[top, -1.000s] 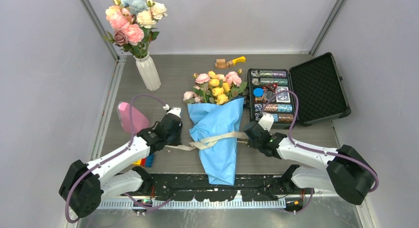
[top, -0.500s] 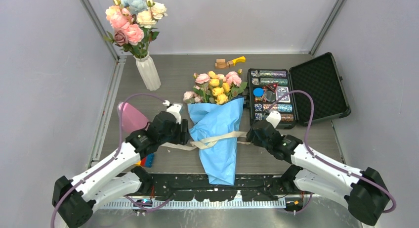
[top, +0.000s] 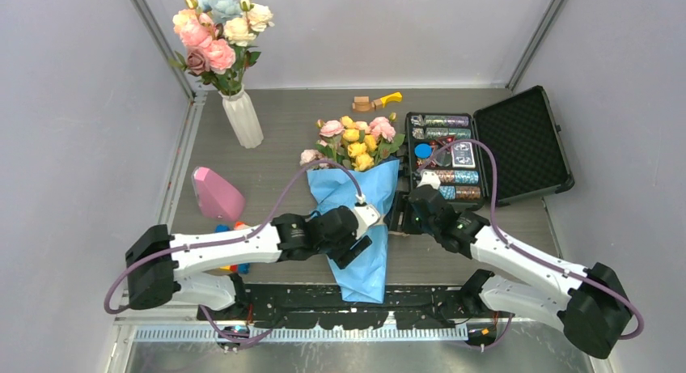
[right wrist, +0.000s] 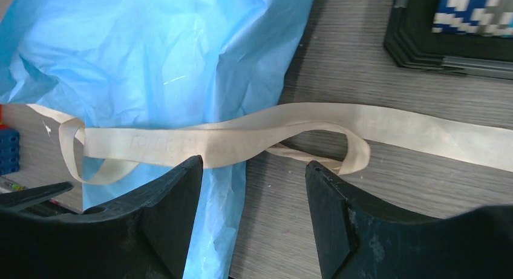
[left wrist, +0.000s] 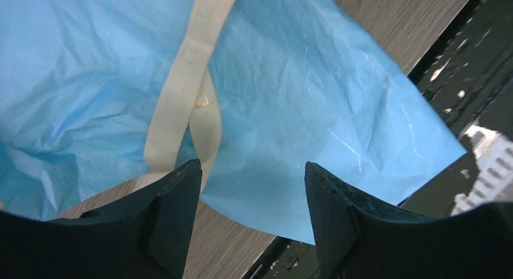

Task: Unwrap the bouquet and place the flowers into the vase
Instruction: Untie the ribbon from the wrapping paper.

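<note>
The bouquet (top: 356,197) lies in the middle of the table, its light blue paper wrap (left wrist: 290,91) crinkled. The flowers (top: 353,145), yellow and pink roses, stick out of its far end. A cream ribbon (right wrist: 242,132) lies slack across the paper and onto the table at the right. My left gripper (top: 356,242) hovers open over the wrap's lower half, the ribbon (left wrist: 187,91) just past its fingertips (left wrist: 181,188). My right gripper (top: 402,215) stands open at the wrap's right edge, above the ribbon's loop. The white ribbed vase (top: 243,120) stands at the back left with bigger blooms in it.
A pink cone block (top: 217,195) sits left of the bouquet, with small coloured bricks (top: 229,227) near it. An open black case (top: 524,138) of poker chips lies at the right. A wooden block and a yellow piece (top: 377,102) rest at the back. The table's front edge (left wrist: 435,55) is close.
Both grippers have opened and let go of the ribbon ends. The left arm swung right, over the bouquet. The right gripper moved slightly nearer the wrap. The ribbon now lies slack.
</note>
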Controlling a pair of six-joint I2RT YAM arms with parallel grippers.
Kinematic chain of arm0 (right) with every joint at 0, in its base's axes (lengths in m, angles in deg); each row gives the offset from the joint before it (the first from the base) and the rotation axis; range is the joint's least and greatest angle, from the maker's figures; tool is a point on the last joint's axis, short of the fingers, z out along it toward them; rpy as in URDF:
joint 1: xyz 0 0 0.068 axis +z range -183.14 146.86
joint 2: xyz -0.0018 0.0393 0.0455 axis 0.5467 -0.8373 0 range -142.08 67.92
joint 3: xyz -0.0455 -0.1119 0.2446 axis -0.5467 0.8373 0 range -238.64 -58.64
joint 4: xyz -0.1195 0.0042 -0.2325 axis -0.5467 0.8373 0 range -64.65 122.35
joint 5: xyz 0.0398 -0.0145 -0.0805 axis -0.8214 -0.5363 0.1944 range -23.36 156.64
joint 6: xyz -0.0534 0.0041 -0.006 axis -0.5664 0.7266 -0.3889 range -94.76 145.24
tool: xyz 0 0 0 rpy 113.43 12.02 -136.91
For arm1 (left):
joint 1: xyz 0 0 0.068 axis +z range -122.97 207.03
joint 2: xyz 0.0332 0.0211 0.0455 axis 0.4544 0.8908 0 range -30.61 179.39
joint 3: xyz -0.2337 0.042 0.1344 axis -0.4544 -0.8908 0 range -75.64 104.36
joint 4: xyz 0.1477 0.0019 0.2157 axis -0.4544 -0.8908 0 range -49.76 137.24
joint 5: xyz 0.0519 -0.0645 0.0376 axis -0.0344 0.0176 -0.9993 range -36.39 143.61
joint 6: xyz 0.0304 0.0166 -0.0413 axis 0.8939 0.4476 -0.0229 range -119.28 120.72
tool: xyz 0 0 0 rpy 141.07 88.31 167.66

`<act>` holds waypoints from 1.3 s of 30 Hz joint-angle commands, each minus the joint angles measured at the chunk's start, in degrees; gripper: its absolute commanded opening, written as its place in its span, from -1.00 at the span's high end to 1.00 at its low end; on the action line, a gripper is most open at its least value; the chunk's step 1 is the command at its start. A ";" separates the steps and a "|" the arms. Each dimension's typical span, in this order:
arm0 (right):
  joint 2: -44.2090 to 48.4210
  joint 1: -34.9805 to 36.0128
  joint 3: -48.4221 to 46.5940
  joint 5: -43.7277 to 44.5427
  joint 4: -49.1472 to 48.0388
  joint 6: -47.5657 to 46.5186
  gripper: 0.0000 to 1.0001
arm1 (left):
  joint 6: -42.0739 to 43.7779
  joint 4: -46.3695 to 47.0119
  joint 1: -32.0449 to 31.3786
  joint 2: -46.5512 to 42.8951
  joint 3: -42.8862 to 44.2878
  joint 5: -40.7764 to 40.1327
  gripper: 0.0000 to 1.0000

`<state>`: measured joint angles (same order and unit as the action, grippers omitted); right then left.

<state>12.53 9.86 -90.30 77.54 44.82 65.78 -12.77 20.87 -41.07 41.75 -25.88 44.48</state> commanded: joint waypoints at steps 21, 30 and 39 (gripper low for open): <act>-8.09 0.24 -3.01 -6.38 -10.20 -1.51 -0.38 | 7.10 6.22 -2.13 8.29 0.47 -10.51 -0.02; -9.39 0.24 -2.71 -6.29 -11.46 -1.17 -0.37 | 7.16 7.21 -2.15 9.09 -0.37 -12.43 0.42; -10.53 0.17 -2.73 -4.65 -12.04 0.61 0.02 | 6.52 6.29 -2.13 8.71 -0.78 -14.34 1.00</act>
<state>1.88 9.86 -91.00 71.51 35.50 65.08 -6.22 25.44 -43.04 51.04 -26.08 32.59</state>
